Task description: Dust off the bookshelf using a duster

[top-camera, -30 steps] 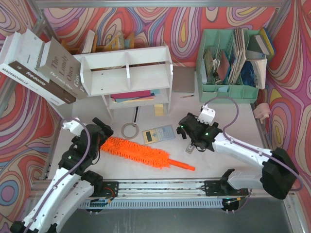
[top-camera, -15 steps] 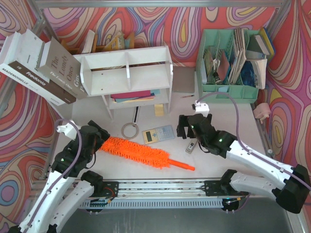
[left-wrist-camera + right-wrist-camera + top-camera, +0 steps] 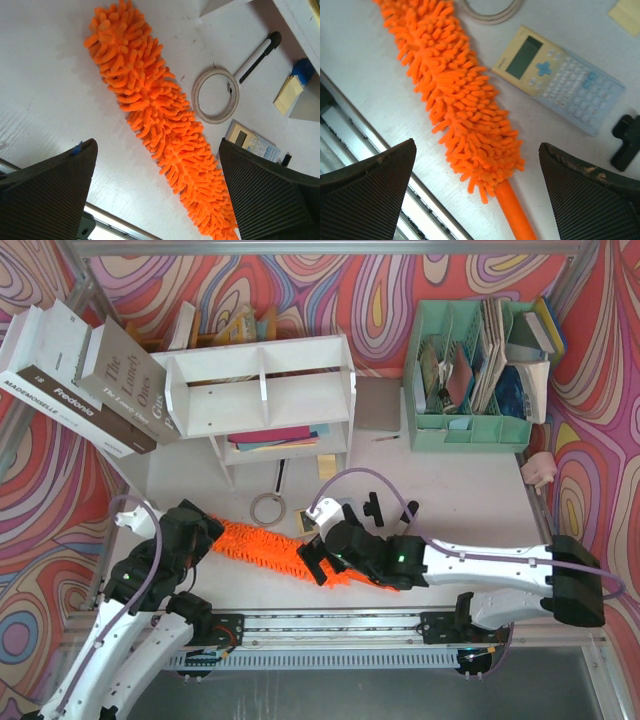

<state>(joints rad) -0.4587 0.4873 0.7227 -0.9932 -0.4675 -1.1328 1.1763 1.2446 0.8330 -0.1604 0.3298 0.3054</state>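
Our right hand [image 3: 477, 150] hangs wide open over the duster [image 3: 455, 95], so we should clamp its handle [image 3: 515, 215], not the fluff.

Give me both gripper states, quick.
Left gripper: open, holding nothing, over the fluffy head of the duster.
Right gripper: open, holding nothing, over the duster where head meets handle.

- Swirl-patterned walls [image 3: 400, 280] in red, pink, orange and blue close off the far, left and right edges of the bench.
- The bench top [image 3: 480, 500] is plain white and evenly lit, with soft shadows.
- A silver frame bar [image 3: 320, 248] runs above the far edge.
- A slotted metal rail [image 3: 330, 623] lines the near edge.
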